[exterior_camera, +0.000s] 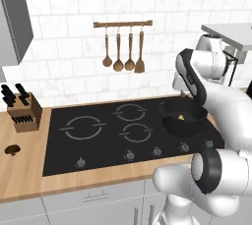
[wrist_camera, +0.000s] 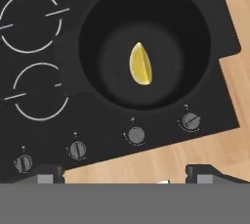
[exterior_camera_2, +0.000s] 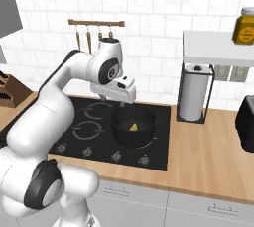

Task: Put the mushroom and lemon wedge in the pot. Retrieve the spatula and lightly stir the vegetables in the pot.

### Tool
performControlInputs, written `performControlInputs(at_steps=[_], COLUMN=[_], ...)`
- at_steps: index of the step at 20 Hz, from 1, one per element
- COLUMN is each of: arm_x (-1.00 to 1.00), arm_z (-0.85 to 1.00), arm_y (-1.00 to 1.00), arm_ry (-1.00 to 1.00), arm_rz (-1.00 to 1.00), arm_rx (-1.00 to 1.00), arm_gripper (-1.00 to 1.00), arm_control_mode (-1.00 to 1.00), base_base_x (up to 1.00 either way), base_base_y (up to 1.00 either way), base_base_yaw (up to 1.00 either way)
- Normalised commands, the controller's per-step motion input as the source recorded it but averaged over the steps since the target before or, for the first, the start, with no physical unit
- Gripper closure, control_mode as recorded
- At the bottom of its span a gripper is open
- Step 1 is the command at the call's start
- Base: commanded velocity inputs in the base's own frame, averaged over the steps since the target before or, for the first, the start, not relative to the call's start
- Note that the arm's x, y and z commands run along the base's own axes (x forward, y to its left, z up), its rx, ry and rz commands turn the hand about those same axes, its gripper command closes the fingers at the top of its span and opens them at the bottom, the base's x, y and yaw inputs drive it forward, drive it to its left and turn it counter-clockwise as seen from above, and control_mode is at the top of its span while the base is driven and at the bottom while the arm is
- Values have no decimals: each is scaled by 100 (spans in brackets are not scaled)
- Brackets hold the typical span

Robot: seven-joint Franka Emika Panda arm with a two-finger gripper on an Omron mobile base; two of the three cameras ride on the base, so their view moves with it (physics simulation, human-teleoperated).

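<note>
— Where's the lemon wedge (wrist_camera: 140, 64)?

— Lying on the bottom of the pot (wrist_camera: 195, 27), close to the middle, with bare black floor all round it. The left base view shows it as a small yellow spot inside the pot too.

— And the pot itself?

— On the stove (exterior_camera: 98, 143), at its right end, over the near right ring, with one square handle reaching out toward the wooden counter (exterior_camera_2: 208, 156).

— What are the jaws doing?

— Spread wide and holding nothing. In the hand view the two dark fingertips (wrist_camera: 45, 173) rise far apart at the bottom edge, and nothing sits between them. The gripper (exterior_camera_2: 115, 101) hangs well above the pot's rim, looking straight down into it.

— The mushroom (exterior_camera: 12, 150)?

— At the far left of the counter, in front of the knife block (exterior_camera: 23, 113) and well apart from the pot.

— The spatula (exterior_camera: 140, 52)?

— Hanging from the wooden rail (exterior_camera: 123, 23) on the tiled wall, rightmost of four utensils. From here its blade looks brownish and I can't make out its colour for sure.

— Anything else near the pot?

— A paper towel roll (exterior_camera_2: 194, 92) in a wire stand, on the counter to the right of the stove, under a white shelf (exterior_camera_2: 218, 47) carrying a yellow jar (exterior_camera_2: 245, 26).
</note>
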Motion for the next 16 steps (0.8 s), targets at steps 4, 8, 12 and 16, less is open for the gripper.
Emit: performControlInputs(at_steps=[4,8,12,16], arm_x=[-34,-10,0,0], arm_z=[89,19,0,0], arm_y=[95,14,0,0], arm_ry=[-1,-1,0,0], arm_rz=[14,1,0,0], arm_rx=[-1,0,0,0], arm_gripper=[-100,-100,-100,-100], arm_control_mode=[-100,-100,-100,-100], base_base_x=[0,0,0,0], base_base_y=[0,0,0,0], base_base_yaw=[0,0,0,0])
